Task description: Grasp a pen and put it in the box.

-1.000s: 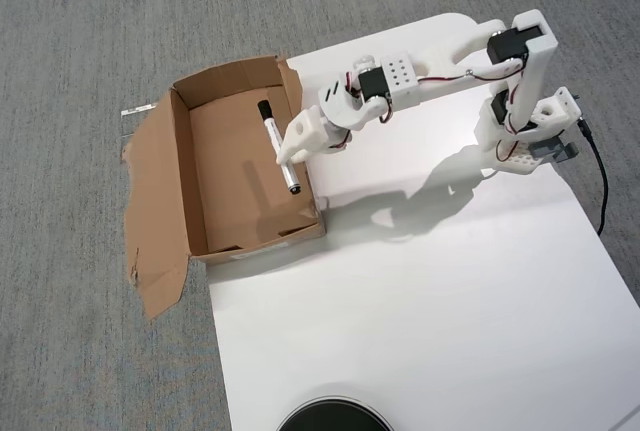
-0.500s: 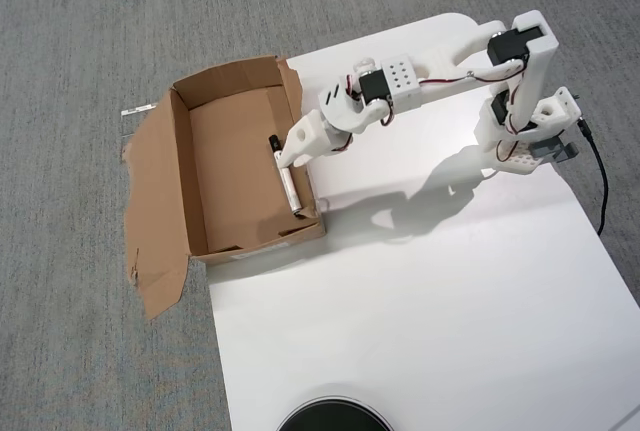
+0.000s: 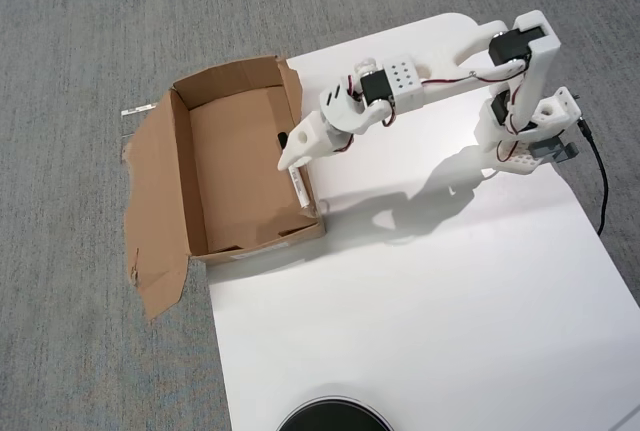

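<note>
The brown cardboard box (image 3: 235, 166) lies open at the left, partly on the table's left edge, with its wide flap (image 3: 155, 211) sticking out above the carpet. My gripper (image 3: 293, 156) reaches left from the arm base (image 3: 525, 121) and hangs over the box's right wall. It is shut on the pen (image 3: 299, 189). The pen's white lettered barrel sticks out below the fingers along the right wall, and a black end shows at the upper side of the jaws. The pen's lower end is near the box's front right corner.
The white table (image 3: 430, 291) lies on grey carpet (image 3: 70, 51). A black round object (image 3: 330, 419) sits at the table's bottom edge. A black cable (image 3: 601, 181) runs down from the arm base at the right.
</note>
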Tool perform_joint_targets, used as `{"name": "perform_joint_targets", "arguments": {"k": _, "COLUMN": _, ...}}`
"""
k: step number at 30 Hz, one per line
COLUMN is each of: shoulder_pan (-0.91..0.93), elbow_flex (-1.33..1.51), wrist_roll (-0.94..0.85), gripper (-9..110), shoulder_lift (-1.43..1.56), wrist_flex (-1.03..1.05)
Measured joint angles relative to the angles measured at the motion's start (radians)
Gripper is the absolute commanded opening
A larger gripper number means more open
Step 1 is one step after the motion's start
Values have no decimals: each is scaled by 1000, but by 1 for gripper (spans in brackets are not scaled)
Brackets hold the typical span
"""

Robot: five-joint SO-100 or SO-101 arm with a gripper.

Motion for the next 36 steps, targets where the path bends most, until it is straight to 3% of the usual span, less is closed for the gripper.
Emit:
{"name": "perform_joint_targets", "arguments": {"k": 3, "shoulder_pan": 8, "elbow_flex": 0, "wrist_roll": -89, "gripper": 13, "shoulder_lift": 64, "wrist_flex": 0}}
{"name": "perform_joint_targets", "arguments": {"k": 21, "shoulder_pan": 8, "elbow_flex": 0, "wrist_roll": -1101, "gripper": 12, "shoulder_lift": 268, "wrist_flex": 2}}
{"name": "perform_joint_targets", "arguments": {"k": 36, "shoulder_pan": 6, "elbow_flex": 17, "wrist_roll": -1213, "gripper": 12, "shoulder_lift": 376, "wrist_flex": 2}}
